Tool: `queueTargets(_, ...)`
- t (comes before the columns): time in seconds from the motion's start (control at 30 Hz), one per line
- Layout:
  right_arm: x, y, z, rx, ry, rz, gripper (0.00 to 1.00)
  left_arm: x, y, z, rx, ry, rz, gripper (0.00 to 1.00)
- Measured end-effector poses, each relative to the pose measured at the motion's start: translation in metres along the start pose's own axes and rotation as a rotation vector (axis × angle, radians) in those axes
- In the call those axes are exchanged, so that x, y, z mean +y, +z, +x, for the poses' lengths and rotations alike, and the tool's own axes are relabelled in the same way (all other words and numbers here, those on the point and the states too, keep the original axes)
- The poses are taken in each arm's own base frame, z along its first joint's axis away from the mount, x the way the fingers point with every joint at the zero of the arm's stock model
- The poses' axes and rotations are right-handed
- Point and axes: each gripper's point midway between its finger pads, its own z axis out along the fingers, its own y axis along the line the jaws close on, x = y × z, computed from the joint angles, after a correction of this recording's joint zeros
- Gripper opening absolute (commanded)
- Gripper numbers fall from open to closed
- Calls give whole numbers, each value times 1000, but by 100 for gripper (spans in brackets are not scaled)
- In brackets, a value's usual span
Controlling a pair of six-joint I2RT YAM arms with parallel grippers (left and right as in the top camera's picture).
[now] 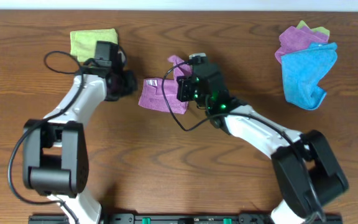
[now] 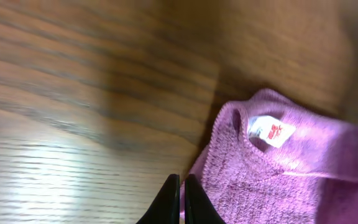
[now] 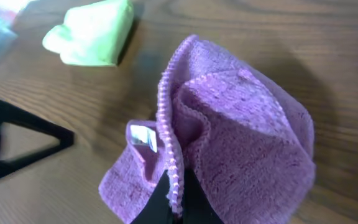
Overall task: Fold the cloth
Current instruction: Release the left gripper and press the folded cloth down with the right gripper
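The lilac cloth (image 1: 157, 94) lies crumpled in the middle of the table, its white label (image 2: 271, 131) facing up. My right gripper (image 1: 182, 86) is shut on its hemmed edge (image 3: 169, 134), which is raised into a fold over the rest of the cloth (image 3: 253, 143). My left gripper (image 1: 132, 86) is shut just off the cloth's left edge (image 2: 207, 155). In the left wrist view its tips (image 2: 180, 186) stand against that edge. In the right wrist view its dark fingertip (image 3: 67, 140) sits a little apart from the cloth, so I see no hold.
A folded yellow-green cloth (image 1: 93, 42) lies at the back left, behind my left arm. At the back right a bright blue cloth (image 1: 306, 74) lies heaped on another purple cloth (image 1: 296, 38) and a green one. The table is dark wood.
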Motion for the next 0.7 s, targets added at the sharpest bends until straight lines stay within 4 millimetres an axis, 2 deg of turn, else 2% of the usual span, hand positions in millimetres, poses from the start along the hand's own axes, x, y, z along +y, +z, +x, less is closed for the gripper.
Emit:
queueTargets(0.3, 31, 34, 13, 75, -52, -24, 1, 30, -31, -21, -67, -68, -18, 6)
queueTargets(0.5, 44, 46, 21, 97, -74, -40, 1, 44, -36, -20, -59, -85, -35, 6)
queueTargets(0.7, 51, 48, 30, 112, -86, -49, 1, 46, -36, -21, -60, -88, -37, 6)
